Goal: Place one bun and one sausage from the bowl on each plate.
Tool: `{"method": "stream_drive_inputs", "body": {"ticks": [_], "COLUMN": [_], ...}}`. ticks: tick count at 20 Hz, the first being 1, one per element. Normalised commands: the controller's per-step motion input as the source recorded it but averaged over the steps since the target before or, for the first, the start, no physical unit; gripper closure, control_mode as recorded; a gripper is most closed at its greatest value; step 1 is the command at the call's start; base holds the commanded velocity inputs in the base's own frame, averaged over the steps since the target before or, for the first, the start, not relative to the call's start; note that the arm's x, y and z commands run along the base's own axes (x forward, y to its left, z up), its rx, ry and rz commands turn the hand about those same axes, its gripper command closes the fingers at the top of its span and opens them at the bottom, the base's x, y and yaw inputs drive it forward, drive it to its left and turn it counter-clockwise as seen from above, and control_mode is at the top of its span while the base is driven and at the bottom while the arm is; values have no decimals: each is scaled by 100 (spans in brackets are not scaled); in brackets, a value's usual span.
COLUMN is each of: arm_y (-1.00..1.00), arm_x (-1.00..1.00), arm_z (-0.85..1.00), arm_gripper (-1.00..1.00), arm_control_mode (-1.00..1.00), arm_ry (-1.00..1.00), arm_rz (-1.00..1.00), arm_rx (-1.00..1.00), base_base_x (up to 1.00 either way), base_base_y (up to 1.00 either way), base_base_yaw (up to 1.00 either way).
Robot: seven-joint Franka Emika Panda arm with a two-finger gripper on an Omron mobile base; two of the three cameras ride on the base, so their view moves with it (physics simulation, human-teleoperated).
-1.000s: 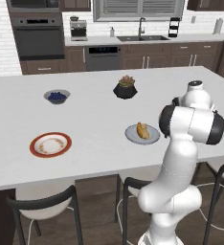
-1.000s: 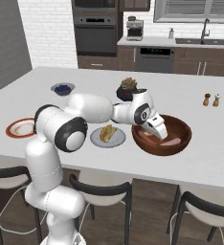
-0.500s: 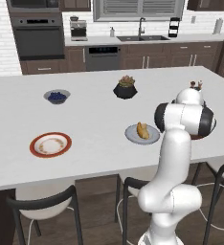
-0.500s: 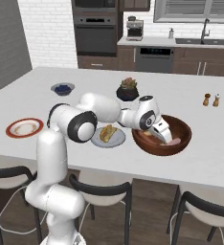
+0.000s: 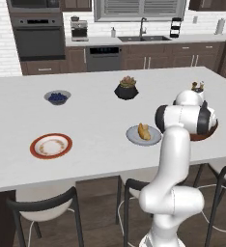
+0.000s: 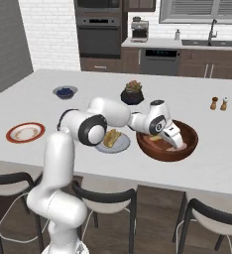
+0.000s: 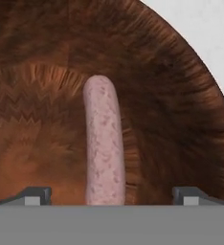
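With the tool (image 7: 109, 196) open and its fingers straddling the sausage (image 7: 103, 143) in the bowl (image 6: 180, 149) near the counter's (image 6: 222, 163) front edge, you are at the pick step: lower, then close squarely across it.

Left base view: arm covers most of the bowl (image 5: 212, 132); only a sliver of rim shows. Right base view: fingers sunk inside the bowl (image 6: 186, 147), tips hidden. Hand view: sausage (image 7: 103, 143) lower end cut off at the bottom; bowl rim runs off-frame.
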Motion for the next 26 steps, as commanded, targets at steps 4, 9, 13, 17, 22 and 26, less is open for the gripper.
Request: {"method": "stream_drive_inputs", "body": {"ticks": [4,9,13,17,22,26], "arm_y": [0,-44,-11,0,0,1], "arm_x": [29,-9,6,28,12,-21], "arm_z": [-24,-45,-53,-65,-35,-69], "arm_gripper": [-100,-100,-100,100,100,100], "arm_control_mode": [-100,-100,-100,-100,-100,-100], "arm_ry": [0,1,0,0,-7,-2], "arm_rz": [0,0,0,0,0,0], "arm_rx": [0,0,0,-1,-1,-10], "base_base_x": [0,0,0,0,0,0], "base_base_y": [0,0,0,0,0,0], "base_base_yaw": [0,0,0,0,0,0]}}
